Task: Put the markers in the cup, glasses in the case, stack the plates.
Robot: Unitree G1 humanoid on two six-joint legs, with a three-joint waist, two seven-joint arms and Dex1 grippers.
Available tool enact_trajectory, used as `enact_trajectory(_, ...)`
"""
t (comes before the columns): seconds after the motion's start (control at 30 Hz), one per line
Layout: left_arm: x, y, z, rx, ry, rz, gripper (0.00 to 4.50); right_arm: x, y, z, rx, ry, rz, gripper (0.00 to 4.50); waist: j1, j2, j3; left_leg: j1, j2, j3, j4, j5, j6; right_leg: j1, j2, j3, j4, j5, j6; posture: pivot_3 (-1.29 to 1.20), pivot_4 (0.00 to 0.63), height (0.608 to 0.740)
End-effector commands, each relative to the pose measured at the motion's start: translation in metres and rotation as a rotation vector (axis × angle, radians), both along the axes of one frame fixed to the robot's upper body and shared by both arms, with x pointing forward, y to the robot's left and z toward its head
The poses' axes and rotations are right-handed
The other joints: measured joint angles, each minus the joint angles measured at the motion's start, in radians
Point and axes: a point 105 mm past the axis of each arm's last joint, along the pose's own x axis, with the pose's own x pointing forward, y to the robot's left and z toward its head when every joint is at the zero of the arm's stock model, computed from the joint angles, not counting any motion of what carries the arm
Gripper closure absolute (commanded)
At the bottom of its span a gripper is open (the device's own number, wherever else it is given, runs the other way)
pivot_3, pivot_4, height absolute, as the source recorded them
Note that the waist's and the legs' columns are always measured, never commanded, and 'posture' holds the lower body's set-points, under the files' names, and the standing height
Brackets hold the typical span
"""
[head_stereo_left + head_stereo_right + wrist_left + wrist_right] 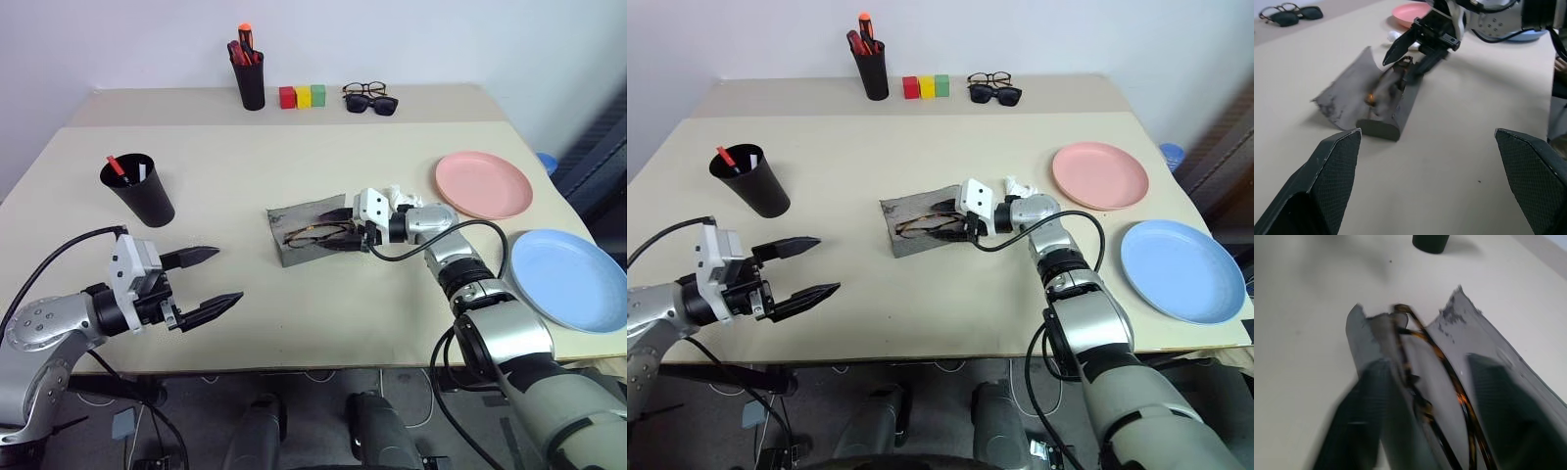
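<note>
Right gripper (345,233), fingers apart, leaves glasses (313,235) in open case (294,220) (plates at three o'clock unstacked); next, close it; left gripper (211,279) gapes idle.

The surface (294,294) is pale beige. The cup (142,192) is matte black, holding a red marker (116,166). The open case (306,232) is grey with scuffed lighter edges; the glasses (1449,382) in it show a dark frame flecked amber. One plate (483,184) is salmon pink, the other plate (568,279) light blue. The blocks (302,96) are red, yellow and green.
</note>
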Motion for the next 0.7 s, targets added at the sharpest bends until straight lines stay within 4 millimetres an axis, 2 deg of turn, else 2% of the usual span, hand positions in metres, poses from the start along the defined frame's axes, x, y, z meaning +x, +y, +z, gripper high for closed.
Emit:
enact_trajectory(0.03,0.012,0.003,0.016,-0.026,-0.065,0.033,0.0,0.004,-0.013,0.026,0.045,-0.088,-0.02,0.57,0.003,0.0,0.0,0.0,0.0,0.0,0.0,0.0,0.0,0.0,0.0,0.0,0.0,0.0,0.0,0.0,0.15,0.74)
enact_trajectory(0.2,0.049,0.007,0.027,-0.023,-0.134,0.125,0.0,-0.004,-0.038,0.052,0.102,-0.141,-0.055,0.57,0.005,0.001,0.0,0.0,0.0,0.0,0.0,0.0,0.0,0.001,0.001,0.0,0.0,0.0,0.0,0.0,0.15,0.74)
enact_trajectory(0.37,0.085,0.006,0.029,-0.017,-0.158,0.177,0.0,-0.021,-0.066,0.052,0.114,-0.138,-0.151,0.57,0.009,0.0,0.0,0.0,0.001,0.0,0.0,0.0,0.0,0.001,0.002,0.0,0.0,0.0,0.001,0.0,0.15,0.74)
enact_trajectory(0.47,0.091,0.001,0.025,-0.024,-0.141,0.142,0.0,-0.027,-0.069,0.047,0.113,-0.127,-0.189,0.57,0.0,0.0,0.0,0.0,0.002,0.001,0.0,0.0,0.0,0.001,0.002,0.0,0.0,0.001,0.002,0.0,0.15,0.74)
enact_trajectory(0.7,0.086,-0.003,0.019,-0.011,-0.122,0.09,0.0,-0.031,-0.052,0.022,0.105,-0.01,-0.136,0.57,0.0,0.0,0.001,0.003,0.006,0.01,0.0,0.0,0.0,-0.002,0.003,0.006,0.002,0.001,-0.001,0.0,0.15,0.74)
